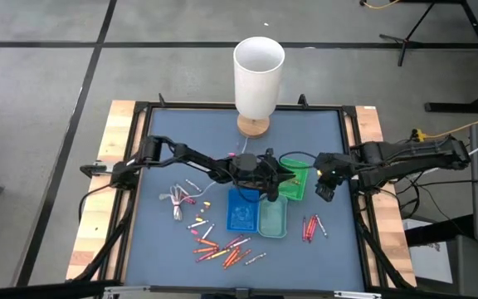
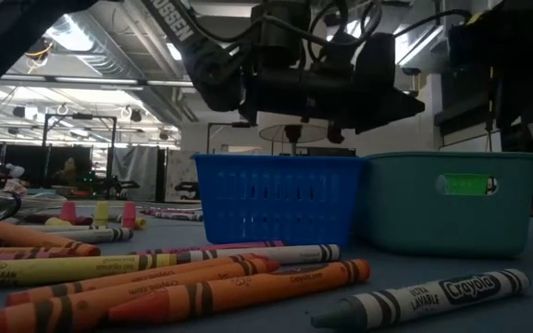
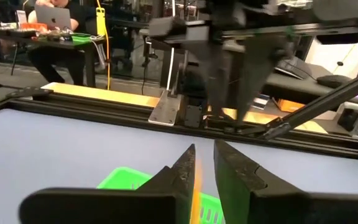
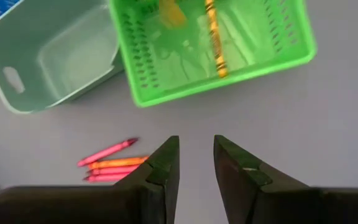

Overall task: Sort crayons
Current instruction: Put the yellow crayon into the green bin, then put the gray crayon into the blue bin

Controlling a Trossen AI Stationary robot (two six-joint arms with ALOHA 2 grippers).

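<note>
While loose crayons lie scattered on the desk at lower left, the left end effector hangs over the green tray, fingers slightly apart with a yellow crayon between them. Blue tray and teal tray adjoin. Right end effector hovers beside the green tray, fingers apart, empty.

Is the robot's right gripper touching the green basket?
Apart. The right wrist view shows the right gripper open, with bare table between its fingertips and the green basket. The high view also shows it beside the basket.
</note>
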